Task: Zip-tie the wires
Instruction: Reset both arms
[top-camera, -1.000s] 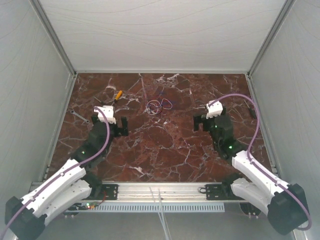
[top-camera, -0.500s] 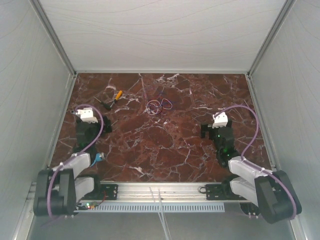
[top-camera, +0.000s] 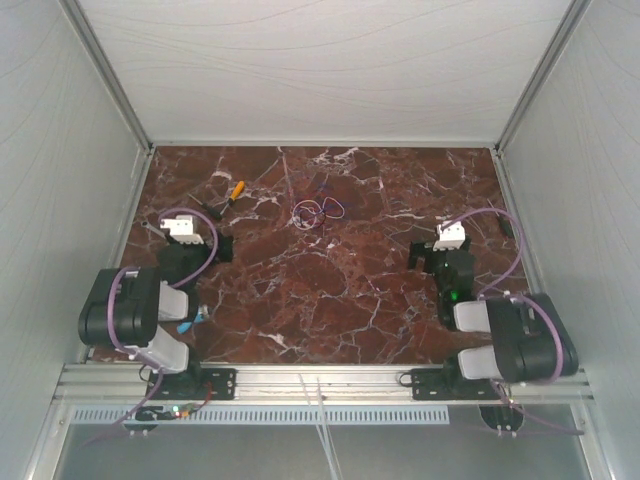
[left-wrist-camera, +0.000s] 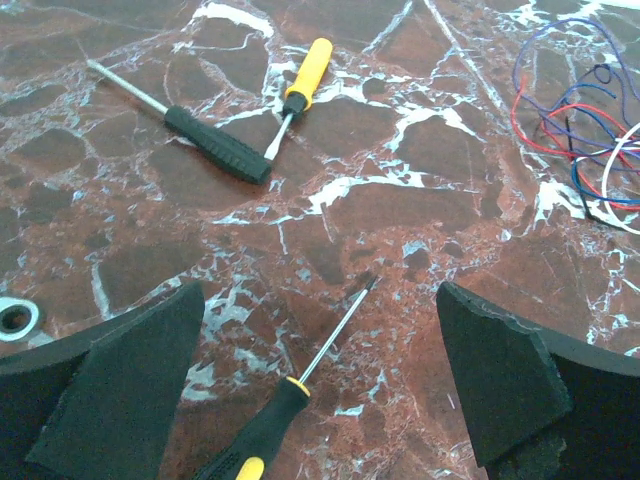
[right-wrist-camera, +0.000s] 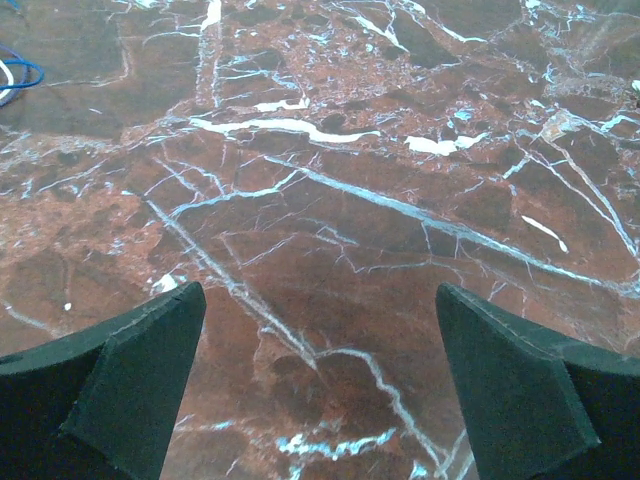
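Observation:
The wires (top-camera: 317, 211) lie as a small tangle of white, purple, red and blue strands on the marble table (top-camera: 330, 290), in its far middle. The left wrist view shows the wires (left-wrist-camera: 580, 130) at the upper right, well beyond my fingers. One blue loop of the wires (right-wrist-camera: 15, 75) shows at the far left edge of the right wrist view. My left gripper (top-camera: 196, 242) (left-wrist-camera: 318, 300) sits open at the left, low over the table. At the right my right gripper (top-camera: 440, 252) (right-wrist-camera: 318, 300) is open over bare marble. Neither holds anything.
A yellow-handled screwdriver (left-wrist-camera: 305, 75) (top-camera: 236, 190) and a black-handled one (left-wrist-camera: 215, 145) (top-camera: 212, 209) lie ahead of the left gripper. A black-and-yellow screwdriver (left-wrist-camera: 270, 425) lies on the table under the left gripper's open jaws. A metal ring (left-wrist-camera: 15, 318) shows at the left edge. White walls enclose the table.
Both arms have swung their elbows inward, and the grippers have moved a little away from the table's middle. Both grippers stayed open. The wires and tools have not moved.

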